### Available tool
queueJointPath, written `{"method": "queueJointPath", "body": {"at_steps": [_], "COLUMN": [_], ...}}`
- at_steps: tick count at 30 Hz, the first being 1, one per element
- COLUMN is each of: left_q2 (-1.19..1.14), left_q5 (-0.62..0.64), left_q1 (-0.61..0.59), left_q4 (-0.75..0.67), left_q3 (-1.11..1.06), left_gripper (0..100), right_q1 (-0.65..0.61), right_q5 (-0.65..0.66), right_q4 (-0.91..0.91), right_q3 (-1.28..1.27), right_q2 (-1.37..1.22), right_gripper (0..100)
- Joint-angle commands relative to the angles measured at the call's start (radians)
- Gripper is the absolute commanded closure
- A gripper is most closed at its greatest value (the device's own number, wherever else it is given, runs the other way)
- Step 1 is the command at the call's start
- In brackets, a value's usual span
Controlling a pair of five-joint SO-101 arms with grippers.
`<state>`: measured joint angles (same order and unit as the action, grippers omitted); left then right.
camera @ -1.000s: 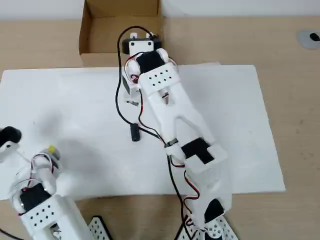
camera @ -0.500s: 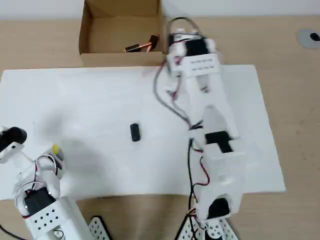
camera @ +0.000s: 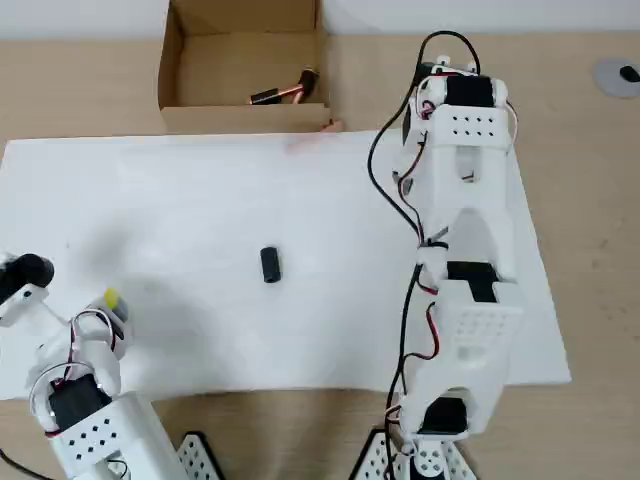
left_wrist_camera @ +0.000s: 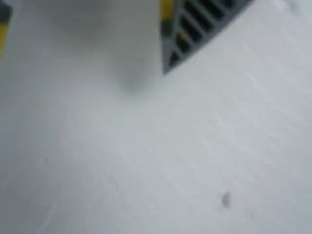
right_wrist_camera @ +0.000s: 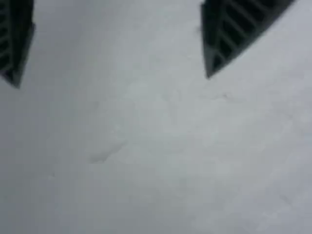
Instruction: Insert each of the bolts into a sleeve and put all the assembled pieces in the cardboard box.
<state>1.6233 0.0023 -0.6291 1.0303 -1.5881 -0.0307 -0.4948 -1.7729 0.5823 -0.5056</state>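
R claw (right_wrist_camera: 112, 63): gaping wide, gripping nothing, hanging over bare white sheet (right_wrist_camera: 146, 161).
L claw (left_wrist_camera: 83, 53): also spreading wide, carrying nothing, hanging low over sheet.
R arm (camera: 462, 200): stretching out along sheet's R side, wrist sitting near far edge, well R of cardboard box (camera: 240, 119).
L arm (camera: 85, 400): sitting folded at near-L corner, well apart from the task's things.
Assembled pieces (camera: 283, 93): 2 lying inside box, black bodies w/ coppery ends, near front-R corner.
Loose sleeve (camera: 271, 264): 1, black, lying mid-sheet betw. the 2 arms, touching neither.
Pinkish smear (camera: 315, 135): showing just outside box's front wall; too faint to ID, poss. a bolt, not calling it.
Change: 1 s ago R arm reaching over box's front-R corner, covering contents; 0.5 s ago swinging R w/ pieces showing in box; now sitting further R, fully off box. L arm barely shifting.
Meaning: looking like a drop-off just finishing, 2 pieces banked, R claw freeing up for next pick.
Remaining: 1 sleeve waiting on a bolt, then boxing.
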Motion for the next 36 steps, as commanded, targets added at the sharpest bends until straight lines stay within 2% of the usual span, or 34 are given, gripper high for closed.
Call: {"method": "queueJointPath", "body": {"at_steps": [1, 7, 9, 13, 17, 25, 30, 36], "left_q2": [0.010, 0.010, 0.010, 0.012, 0.012, 0.012, 0.012, 0.012], "left_q5": [0.000, -0.011, -0.061, -0.150, -0.150, -0.153, -0.155, -0.155], "left_q1": [0.012, 0.015, 0.023, 0.029, 0.029, 0.021, 0.021, 0.029], "left_q4": [0.003, 0.005, 0.006, 0.078, 0.084, 0.087, 0.089, 0.089], "left_q3": [0.005, 0.006, 0.005, 0.014, 0.020, 0.020, 0.020, 0.020], "left_gripper": [77, 77, 77, 85, 89, 90, 90, 90], "right_q1": [0.015, 0.067, 0.097, 0.150, 0.183, 0.182, 0.182, 0.186], "right_q5": [0.012, 0.011, 0.008, 0.006, 0.008, 0.014, 0.138, 0.219], "right_q4": [-0.015, -0.014, -0.014, -0.014, -0.014, -0.014, -0.015, -0.015], "right_q3": [0.038, 0.038, 0.038, 0.038, 0.038, 0.038, 0.038, 0.038], "right_q2": [0.008, -0.054, -0.085, -0.173, -0.226, -0.231, -0.220, -0.065], "right_gripper": [71.3, 71.3, 71.3, 71.3, 71.3, 71.3, 71.3, 71.3]}}
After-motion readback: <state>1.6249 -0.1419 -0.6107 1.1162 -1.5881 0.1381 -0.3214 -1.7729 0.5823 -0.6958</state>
